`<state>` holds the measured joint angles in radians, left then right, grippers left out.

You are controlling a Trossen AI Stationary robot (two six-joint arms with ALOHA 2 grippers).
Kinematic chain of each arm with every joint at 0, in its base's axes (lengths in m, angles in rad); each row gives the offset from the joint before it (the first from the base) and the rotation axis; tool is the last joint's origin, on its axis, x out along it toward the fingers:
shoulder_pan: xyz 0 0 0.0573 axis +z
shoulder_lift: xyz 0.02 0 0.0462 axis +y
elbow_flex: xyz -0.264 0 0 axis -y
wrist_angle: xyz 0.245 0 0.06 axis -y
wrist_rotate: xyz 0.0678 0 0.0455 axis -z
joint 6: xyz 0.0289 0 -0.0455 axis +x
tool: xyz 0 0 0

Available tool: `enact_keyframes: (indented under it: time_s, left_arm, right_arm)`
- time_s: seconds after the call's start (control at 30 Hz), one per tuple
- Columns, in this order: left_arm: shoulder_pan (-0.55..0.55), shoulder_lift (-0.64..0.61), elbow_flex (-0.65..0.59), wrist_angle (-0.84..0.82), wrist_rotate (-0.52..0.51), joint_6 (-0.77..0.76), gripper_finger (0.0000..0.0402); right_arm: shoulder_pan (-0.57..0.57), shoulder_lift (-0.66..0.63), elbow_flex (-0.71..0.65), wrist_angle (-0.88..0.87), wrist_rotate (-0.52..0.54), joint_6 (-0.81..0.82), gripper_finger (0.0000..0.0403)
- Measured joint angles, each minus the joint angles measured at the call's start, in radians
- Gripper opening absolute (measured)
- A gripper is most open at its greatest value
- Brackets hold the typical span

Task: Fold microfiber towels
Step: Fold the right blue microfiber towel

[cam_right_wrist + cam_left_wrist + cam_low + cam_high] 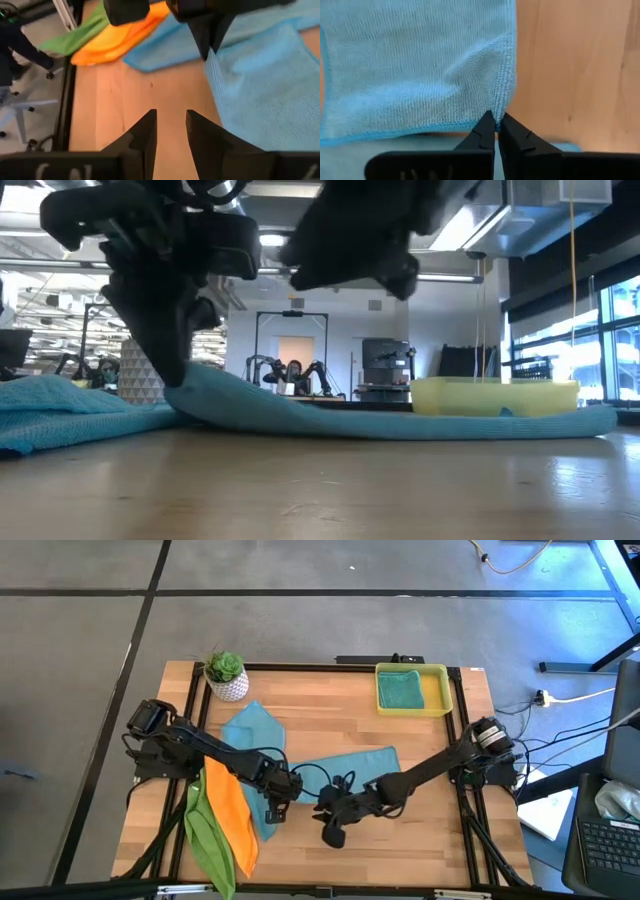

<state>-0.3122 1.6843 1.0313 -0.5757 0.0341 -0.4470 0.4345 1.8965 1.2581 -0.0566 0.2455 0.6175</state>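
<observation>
A teal towel (352,768) lies folded in half at the table's middle, and my left gripper (277,808) is shut on its near-left corner. A second teal towel (255,730) lies flat to the far left. Beside it, an orange towel (230,815) and a lime green towel (205,835) reach the near-left edge. A third teal towel (400,690) lies in the yellow tray (440,690). My right gripper (170,131) stands open over bare wood just near of the middle towel, with nothing between its fingers. My left gripper pinches the middle towel's near-left corner (501,107) between its two fingertips (485,127), where a hemmed edge and the folded edge meet. It seems to be two layers. The fingers come steeply from above. The corner is raised off the wood, and the rest of the towel (450,420) slopes down onto the table.
A potted plant (227,675) stands at the far left. The yellow tray sits in the far-right corner. Bare wood (420,830) lies along the near right. Beyond the table's near edge, a person (15,45) is near a chair.
</observation>
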Motion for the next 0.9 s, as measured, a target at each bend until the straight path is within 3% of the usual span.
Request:
enact_keyframes:
  time_s: [0.3,0.67,0.9]
  left_arm:
    - [0.018,-0.030,0.001,-0.006,0.151,-0.112,0.0001]
    - [0.106,-0.030,0.001,0.117,0.386,-0.205,0.0001]
    - [0.153,-0.030,0.001,0.125,0.501,-0.191,0.0001]
  right_arm:
    - [-0.002,0.035,0.003,0.099,-0.019,-0.040,0.0113]
    - [-0.020,0.035,0.003,0.115,0.035,-0.100,0.0240]
    - [-0.020,0.056,0.002,0.149,0.086,-0.130,0.0245]
